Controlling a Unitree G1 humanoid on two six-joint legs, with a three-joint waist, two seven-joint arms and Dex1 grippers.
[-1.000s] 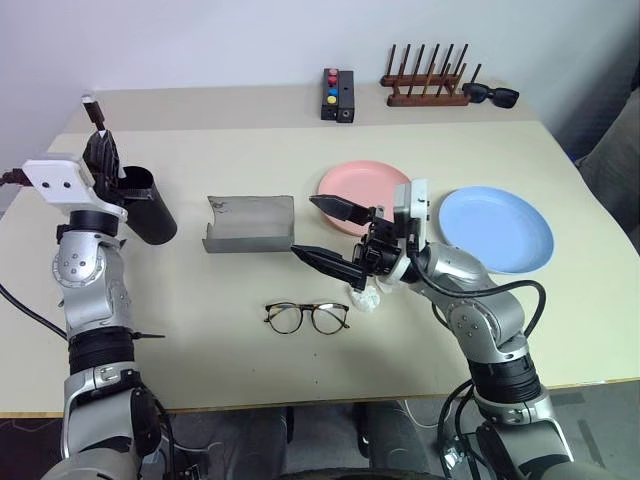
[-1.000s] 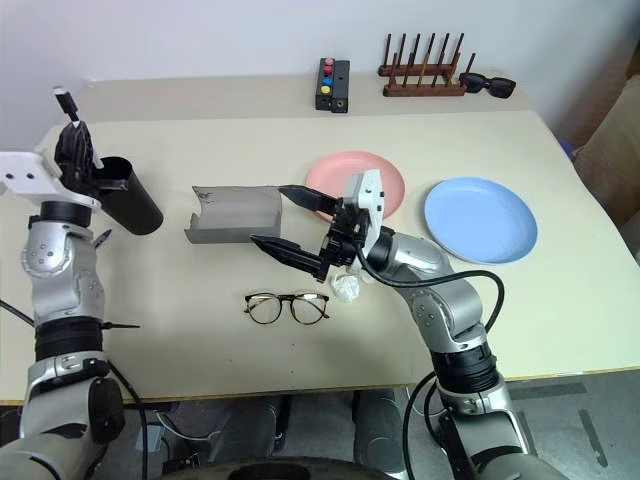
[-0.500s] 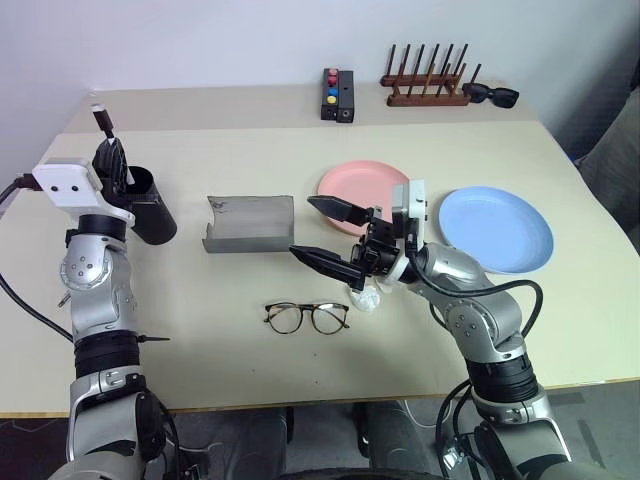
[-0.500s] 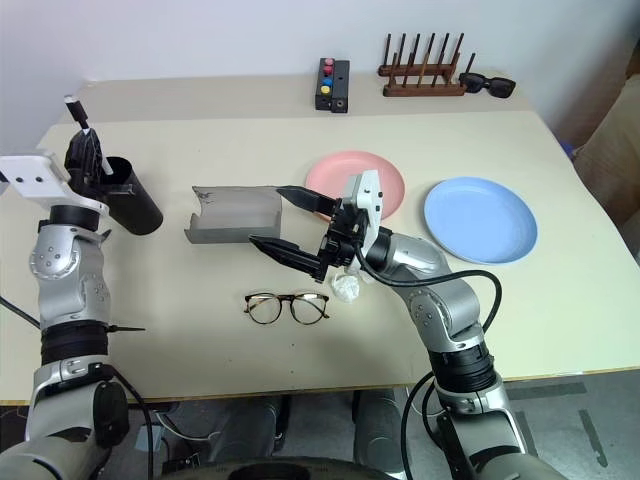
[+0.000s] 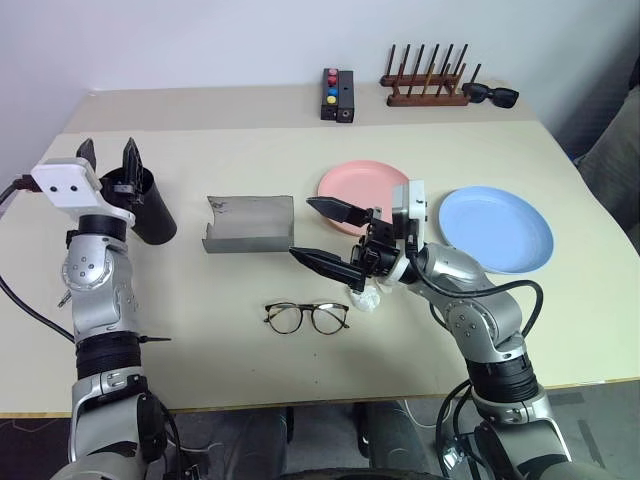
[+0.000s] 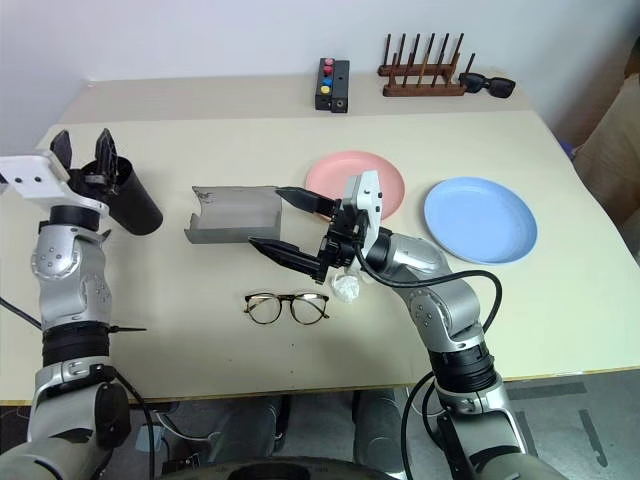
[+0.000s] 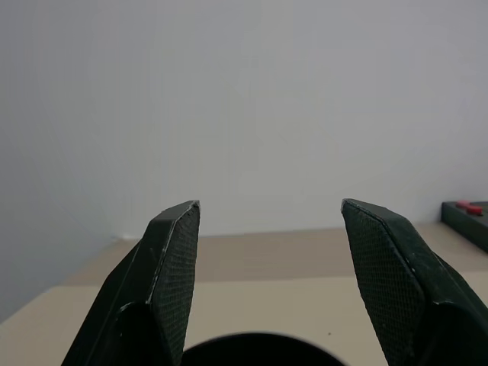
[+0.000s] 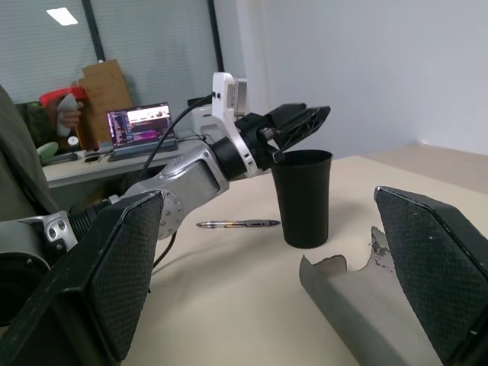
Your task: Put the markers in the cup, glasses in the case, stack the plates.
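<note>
Cup (image 5: 148, 207) stands black on our desk (image 5: 200, 340); our left hand (image 5: 108, 160) hovers above its rim, fingers apart; our right hand (image 5: 322, 236), fingers spread wide, hangs beyond the case (image 5: 248, 222).

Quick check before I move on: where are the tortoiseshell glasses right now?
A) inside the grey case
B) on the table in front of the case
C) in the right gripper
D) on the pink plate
B: the glasses lie flat on the table, nearer the robot than the grey case, and the open right gripper holds nothing.

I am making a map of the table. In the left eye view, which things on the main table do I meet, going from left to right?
black cup → grey case → glasses → pink plate → blue plate
</note>
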